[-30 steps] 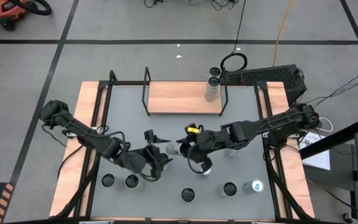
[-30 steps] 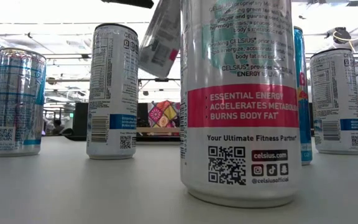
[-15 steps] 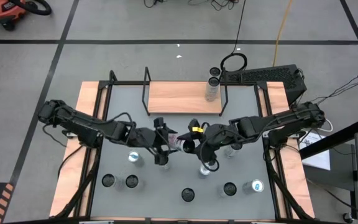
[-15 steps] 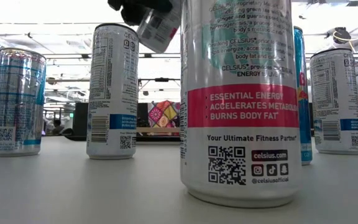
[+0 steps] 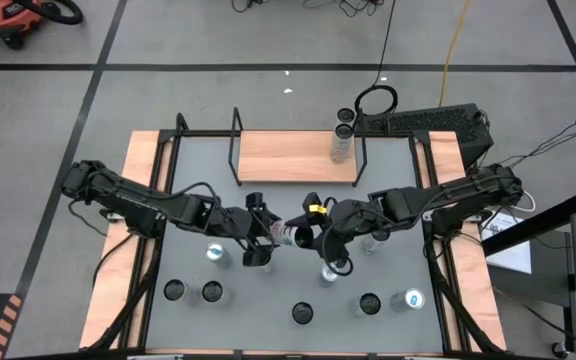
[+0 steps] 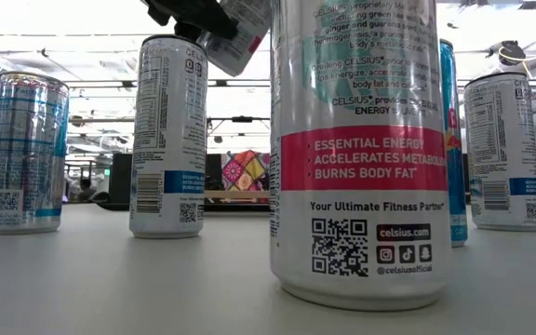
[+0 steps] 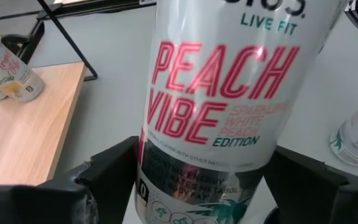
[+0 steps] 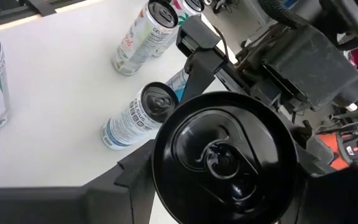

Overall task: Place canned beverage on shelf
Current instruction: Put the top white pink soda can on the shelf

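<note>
So both arms meet mid-desk (image 5: 398,180) on one can (image 5: 281,234), held sideways in the air. The right tool (image 5: 302,236) is pinching its top end, lid facing the wrist camera. The left tool (image 5: 259,240) sits at the other end with a finger (image 7: 98,180) on either side of the can; they look close against it, but I can't tell if they're actually gripping. The label reads "PEACH VIBE" in the left wrist view.

In the high view the shelf (image 5: 288,155) is at 12 o'clock from the can, well apart from it, with two cans (image 5: 341,140) standing at its right end. More cans stand along the desk's 6 o'clock side, and a big Celsius can (image 6: 359,149) fills the low view.
</note>
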Robot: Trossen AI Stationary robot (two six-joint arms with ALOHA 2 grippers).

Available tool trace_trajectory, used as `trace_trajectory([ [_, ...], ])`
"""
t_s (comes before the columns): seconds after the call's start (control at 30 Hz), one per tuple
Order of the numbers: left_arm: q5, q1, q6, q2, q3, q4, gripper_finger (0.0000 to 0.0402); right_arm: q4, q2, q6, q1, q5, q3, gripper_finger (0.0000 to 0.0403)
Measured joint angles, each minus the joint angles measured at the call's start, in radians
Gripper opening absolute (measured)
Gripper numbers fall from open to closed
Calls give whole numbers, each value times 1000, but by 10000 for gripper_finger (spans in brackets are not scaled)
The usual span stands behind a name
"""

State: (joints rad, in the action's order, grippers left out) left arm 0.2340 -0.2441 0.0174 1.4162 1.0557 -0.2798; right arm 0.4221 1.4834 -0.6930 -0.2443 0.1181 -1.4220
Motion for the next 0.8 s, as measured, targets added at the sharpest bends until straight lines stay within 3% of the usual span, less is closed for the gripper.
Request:
trace_trajectory([
  [0.3, 3, -1, -6, 0, 0, -3, 249, 1, 0, 42, 0, 5, 0, 196],
  [0.57, -3, -1, 10, 1, 0, -3, 249, 17, 0, 146, 0, 28, 0, 205],
  [0.8, 53, -1, 6, 2, 0, 5, 250, 27, -4, 402, -16, 145, -3, 263],
])
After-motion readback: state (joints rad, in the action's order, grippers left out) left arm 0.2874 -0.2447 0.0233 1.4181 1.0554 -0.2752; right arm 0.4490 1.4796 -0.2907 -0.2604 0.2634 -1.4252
